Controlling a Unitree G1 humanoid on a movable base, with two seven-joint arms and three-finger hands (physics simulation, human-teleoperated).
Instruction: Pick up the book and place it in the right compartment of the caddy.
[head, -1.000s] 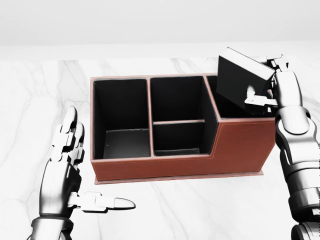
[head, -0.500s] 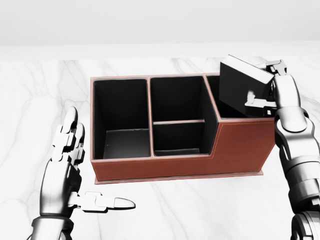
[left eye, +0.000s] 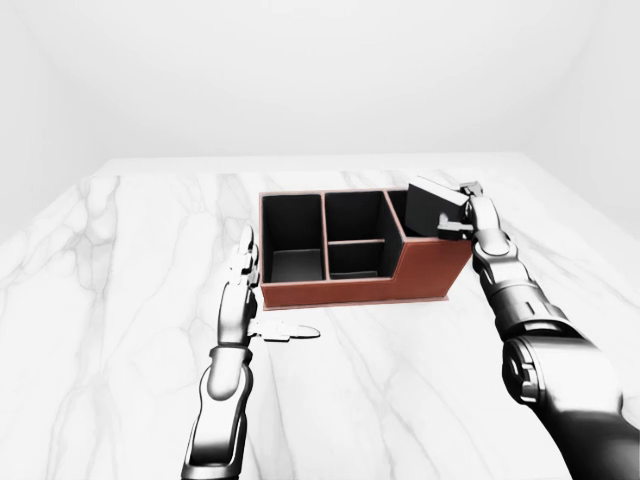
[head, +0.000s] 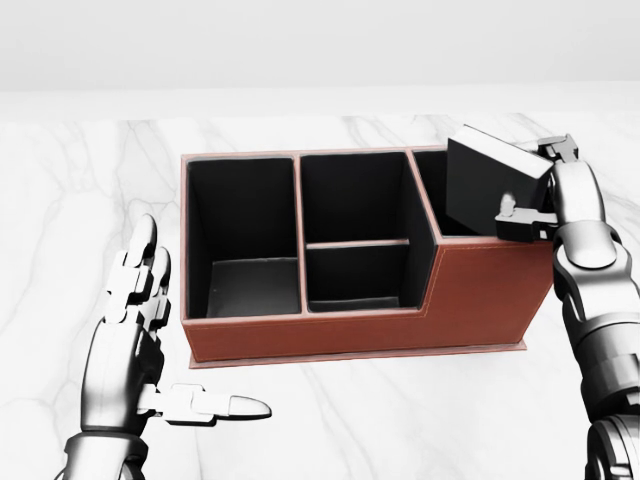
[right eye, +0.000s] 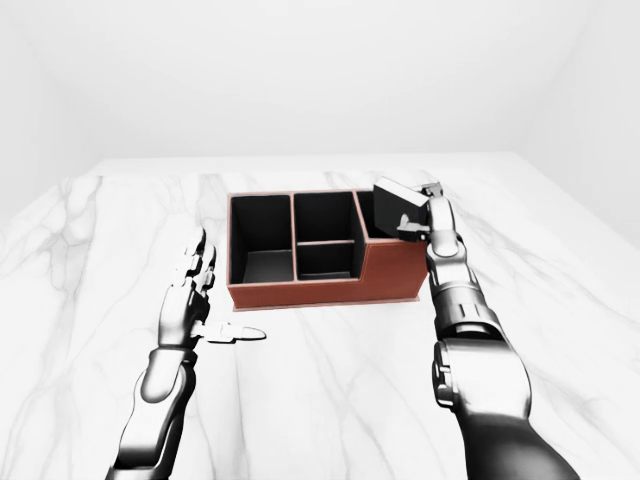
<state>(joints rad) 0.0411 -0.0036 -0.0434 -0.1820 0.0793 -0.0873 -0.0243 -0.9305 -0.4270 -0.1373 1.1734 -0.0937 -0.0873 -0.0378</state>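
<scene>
The flat black rectangular book (head: 487, 182) sits tilted in the right hand (head: 540, 205), its lower edge dipped inside the right compartment of the reddish-brown leather caddy (head: 360, 335), its upper corner above the rim. The right fingers (head: 522, 213) pinch the book at its right edge. The left hand (head: 140, 330) hangs left of the caddy, apart from it, fingers spread and holding nothing. The white marble tabletop (head: 400, 420) lies bare all round the caddy; the other compartments look empty.

Both arms: glossy silver-grey metal, segmented, dark joints. Left hand (head: 150, 340) and right hand (head: 553, 195): several jointed silver fingers and a thumb each.
</scene>
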